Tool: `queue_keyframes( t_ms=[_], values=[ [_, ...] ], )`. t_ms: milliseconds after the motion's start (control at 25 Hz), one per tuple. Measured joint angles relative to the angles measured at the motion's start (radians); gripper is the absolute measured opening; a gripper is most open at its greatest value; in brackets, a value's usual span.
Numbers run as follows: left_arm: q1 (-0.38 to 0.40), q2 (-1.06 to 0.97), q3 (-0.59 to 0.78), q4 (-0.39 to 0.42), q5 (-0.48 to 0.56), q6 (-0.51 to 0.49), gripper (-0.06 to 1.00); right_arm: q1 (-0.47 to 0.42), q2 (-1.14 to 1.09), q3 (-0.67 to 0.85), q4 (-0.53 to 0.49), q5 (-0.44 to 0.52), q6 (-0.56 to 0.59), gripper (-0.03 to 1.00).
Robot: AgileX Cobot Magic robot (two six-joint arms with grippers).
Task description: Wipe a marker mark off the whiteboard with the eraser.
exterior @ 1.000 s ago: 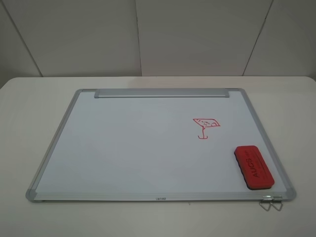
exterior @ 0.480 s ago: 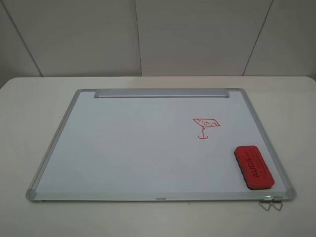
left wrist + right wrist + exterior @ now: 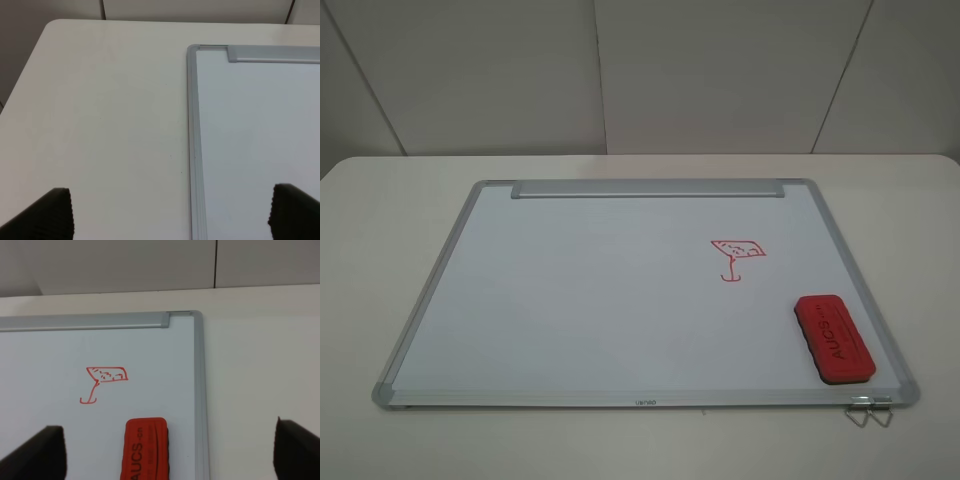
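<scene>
Your right gripper (image 3: 170, 452) stood wide open w/ nothing held; eraser (image 3: 145, 448) lay between its fingers, lower centre of frame, long axis pointing at the marker mark (image 3: 104, 382) beyond.

Large silver-framed rectangular whiteboard (image 3: 620, 300) laid flat on pale cream rounded-corner table (image 3: 380, 220); small metal wire clip (image 3: 869, 411) seen at near right corner.

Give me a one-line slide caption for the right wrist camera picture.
Open right gripper above the red eraser lying on the whiteboard, near a red marker drawing.
</scene>
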Motion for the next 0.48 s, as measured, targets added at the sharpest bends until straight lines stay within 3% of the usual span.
queue_keyframes(
  t_ms=[480],
  values=[
    [0.000, 0.000, 0.000, 0.000, 0.000, 0.000, 0.78, 0.000, 0.000, 0.000, 0.003, 0.000, -0.001, 0.74]
  ],
)
